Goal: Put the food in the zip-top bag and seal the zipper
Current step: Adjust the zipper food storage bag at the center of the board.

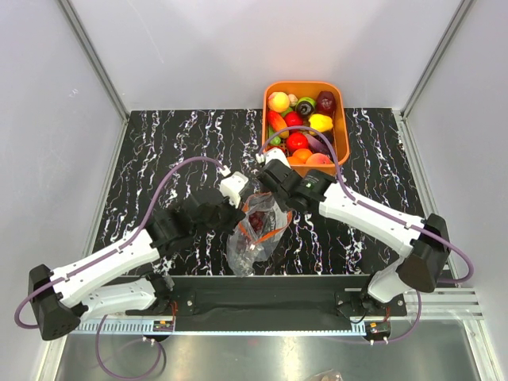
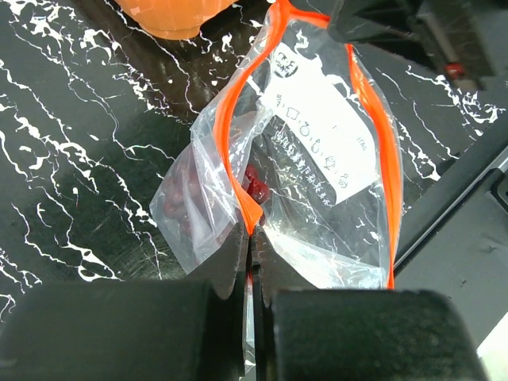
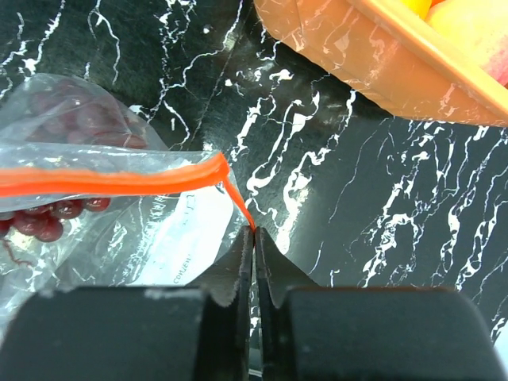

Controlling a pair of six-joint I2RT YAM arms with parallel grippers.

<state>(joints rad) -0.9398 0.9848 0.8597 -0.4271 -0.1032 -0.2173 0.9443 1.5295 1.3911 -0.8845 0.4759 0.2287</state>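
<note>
The clear zip-top bag lies at the table's middle between both arms, with a dark purple grape bunch inside. Its red-orange zipper stands parted in a loop in the left wrist view. My left gripper is shut on one end of the zipper strip, the bag spreading beyond it. My right gripper is shut on the other end of the zipper, with the grapes showing through the plastic at left. More food fills the basket.
An orange basket of toy fruits and vegetables stands at the back right of the black marbled table; its wall is close above the right gripper. Grey walls enclose the table on three sides.
</note>
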